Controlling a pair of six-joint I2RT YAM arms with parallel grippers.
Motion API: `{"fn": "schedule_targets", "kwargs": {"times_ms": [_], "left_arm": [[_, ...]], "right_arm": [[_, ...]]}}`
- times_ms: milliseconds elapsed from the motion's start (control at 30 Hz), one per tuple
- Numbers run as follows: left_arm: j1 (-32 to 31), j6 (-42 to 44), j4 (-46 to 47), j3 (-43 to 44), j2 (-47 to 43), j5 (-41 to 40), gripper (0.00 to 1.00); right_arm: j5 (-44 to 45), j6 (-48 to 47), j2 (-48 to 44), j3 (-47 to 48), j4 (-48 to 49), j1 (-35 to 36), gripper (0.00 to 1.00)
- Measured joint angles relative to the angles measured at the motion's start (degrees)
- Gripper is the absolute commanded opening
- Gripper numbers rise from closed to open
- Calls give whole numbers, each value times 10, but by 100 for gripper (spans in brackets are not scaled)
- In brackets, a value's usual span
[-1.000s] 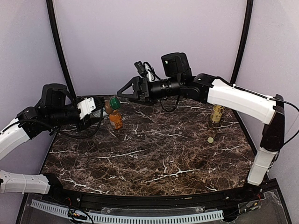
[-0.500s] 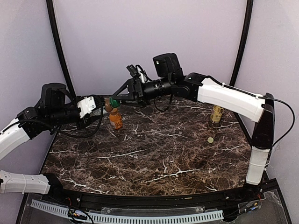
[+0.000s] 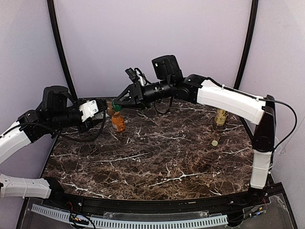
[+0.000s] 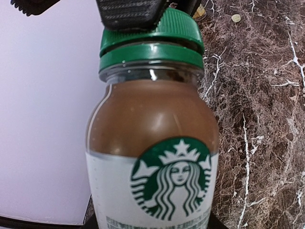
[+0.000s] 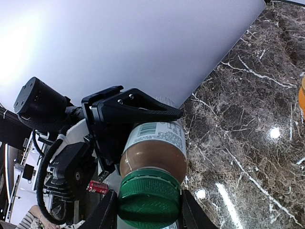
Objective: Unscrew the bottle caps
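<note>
My left gripper (image 3: pixel 106 112) is shut on the white-labelled body of a brown coffee bottle (image 4: pixel 152 143), held above the back left of the table. The bottle's dark green cap (image 5: pixel 149 198) sits between the fingers (image 5: pixel 106 212) of my right gripper (image 3: pixel 116 106), which is shut on it. In the left wrist view one right finger (image 4: pixel 131 12) presses on the green cap (image 4: pixel 152 40). An orange juice bottle (image 3: pixel 118 123) stands just below the held bottle. The yellowish tea bottle (image 3: pixel 220 117) stands at the back right, with a cream-white cap (image 3: pixel 215 142) lying loose in front of it.
The dark marble table (image 3: pixel 157 167) runs to a pale back wall (image 3: pixel 152 38). Black frame posts (image 3: pixel 59 47) rise at both back corners. The right arm (image 3: pixel 228 100) stretches across the back of the table.
My right gripper moved left onto the green cap and shut on it. The left arm and its bottle stayed put.
</note>
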Motion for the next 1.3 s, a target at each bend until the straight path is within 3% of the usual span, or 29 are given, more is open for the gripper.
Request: {"fn": "schedule_targets", "kwargs": {"times_ms": [167, 267, 333, 467, 867, 1100, 1267, 1300], "left_arm": [[0, 1, 0, -1, 0, -3, 16], [0, 3, 0, -2, 0, -4, 15], [0, 5, 0, -4, -1, -4, 14], [0, 6, -16, -4, -3, 28, 13], [5, -19, -176, 31, -15, 274, 12], [5, -21, -214, 32, -4, 324, 11], [5, -21, -224, 31, -3, 328, 11], [5, -21, -224, 31, -3, 328, 11]], "right_arm": [[-3, -4, 3, 4, -4, 0, 12], [-5, -16, 3, 5, -10, 0, 0], [-7, -39, 3, 5, -16, 0, 0], [21, -171, -8, 8, -48, 15, 0], [172, -692, -111, -60, -124, 136, 0], [212, -884, -135, -102, -118, 163, 0], [241, -960, -141, -116, -106, 174, 0], [246, -967, -141, -116, -106, 176, 11]]}}
